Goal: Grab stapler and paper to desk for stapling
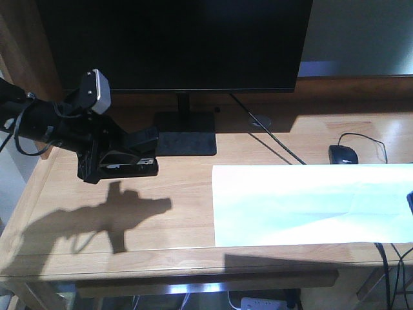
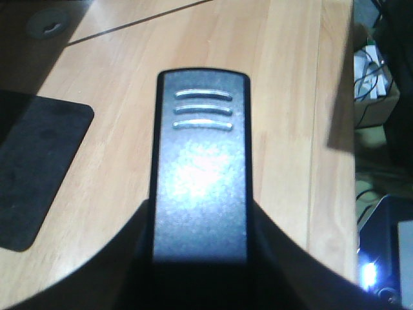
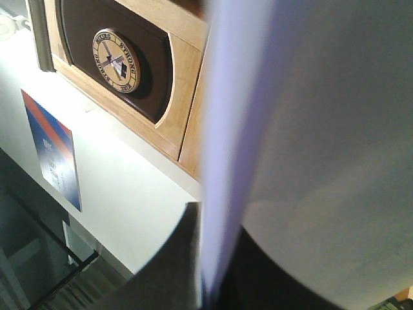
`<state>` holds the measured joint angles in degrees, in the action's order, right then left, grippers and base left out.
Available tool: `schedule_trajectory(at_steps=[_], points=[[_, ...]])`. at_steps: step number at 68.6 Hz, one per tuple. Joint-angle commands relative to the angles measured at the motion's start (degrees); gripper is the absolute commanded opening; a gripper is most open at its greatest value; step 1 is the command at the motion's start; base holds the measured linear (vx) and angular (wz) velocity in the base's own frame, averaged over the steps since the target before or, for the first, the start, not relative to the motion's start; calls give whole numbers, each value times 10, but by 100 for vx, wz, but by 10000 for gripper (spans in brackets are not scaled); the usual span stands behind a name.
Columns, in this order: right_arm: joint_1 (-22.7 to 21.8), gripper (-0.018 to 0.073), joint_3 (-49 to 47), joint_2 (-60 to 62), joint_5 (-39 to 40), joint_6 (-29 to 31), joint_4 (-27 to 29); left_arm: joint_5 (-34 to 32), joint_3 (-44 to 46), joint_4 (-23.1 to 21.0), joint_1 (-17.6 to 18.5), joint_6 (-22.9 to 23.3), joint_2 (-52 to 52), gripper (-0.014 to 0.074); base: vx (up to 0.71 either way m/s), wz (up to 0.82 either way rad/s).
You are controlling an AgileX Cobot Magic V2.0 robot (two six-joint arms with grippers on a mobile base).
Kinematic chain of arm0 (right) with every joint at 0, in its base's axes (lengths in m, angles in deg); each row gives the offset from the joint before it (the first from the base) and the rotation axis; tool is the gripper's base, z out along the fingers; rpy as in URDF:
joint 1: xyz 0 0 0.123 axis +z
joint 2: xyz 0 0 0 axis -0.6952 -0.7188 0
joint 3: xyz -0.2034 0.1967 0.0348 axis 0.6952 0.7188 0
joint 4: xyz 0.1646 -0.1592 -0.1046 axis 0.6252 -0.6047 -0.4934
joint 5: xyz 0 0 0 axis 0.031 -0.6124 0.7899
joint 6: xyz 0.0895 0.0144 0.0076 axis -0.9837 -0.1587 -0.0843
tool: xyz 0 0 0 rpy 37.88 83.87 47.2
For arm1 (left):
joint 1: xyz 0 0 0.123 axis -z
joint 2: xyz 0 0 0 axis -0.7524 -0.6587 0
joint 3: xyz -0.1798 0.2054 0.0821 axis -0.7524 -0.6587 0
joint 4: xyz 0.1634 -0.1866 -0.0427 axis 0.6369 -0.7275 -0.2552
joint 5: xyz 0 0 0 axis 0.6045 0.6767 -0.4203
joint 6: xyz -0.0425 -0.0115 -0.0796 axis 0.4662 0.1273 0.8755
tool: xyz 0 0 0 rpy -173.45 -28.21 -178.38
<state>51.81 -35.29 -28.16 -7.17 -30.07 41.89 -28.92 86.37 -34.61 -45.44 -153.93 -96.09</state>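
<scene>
1. The stapler is black, with three silver ridges near its front end. It sits in the left tool, which is clamped on its rear, so the left wrist view looks straight along its top.
2. From the front, the stapler hangs over the left part of the table, just in front of the monitor's flat base. Its shadow falls on the wood apart from it, so it appears to be raised off the surface.
3. The paper lies spread across the right half of the table, its left edge near the middle and its right side running out of view.
4. The right tool is closed on the paper. Its wrist view shows the sheet edge-on, pinched between two dark fingers at the bottom.
5. Stapler and paper are well apart, with bare wood between them.
6. Behind them stands a dark monitor. A black mouse rests just beyond the paper's far edge, its cable looping beside it.
7. Past the sheet, the right wrist view shows a wooden plaque with a round emblem and a red and blue poster.
</scene>
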Motion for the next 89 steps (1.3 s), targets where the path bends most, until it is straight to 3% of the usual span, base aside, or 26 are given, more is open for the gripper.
schedule_trajectory(at_steps=[1, 9, 26, 44, 64, 89], points=[[-2, -5, -15, -2, 34, 8, 8, 18, 19, -57, -1, -42, 9, -7, 0, 0], [-2, -5, -15, -2, 34, 8, 8, 16, 19, -64, -1, -49, -21, -7, 0, 0], [-2, -5, -15, -2, 34, 8, 8, 10, 19, -122, -1, -132, -85, -7, 0, 0], [-2, -5, -15, -2, 34, 8, 8, -10, 19, -148, -1, -161, -124, -7, 0, 0], [-2, -5, -15, -2, 34, 8, 8, -26, 19, -185, 4, -163, -148, -3, 0, 0], [-2, -5, -15, -2, 34, 8, 8, -26, 19, -185, 7, -162, -179, 64, 0, 0]])
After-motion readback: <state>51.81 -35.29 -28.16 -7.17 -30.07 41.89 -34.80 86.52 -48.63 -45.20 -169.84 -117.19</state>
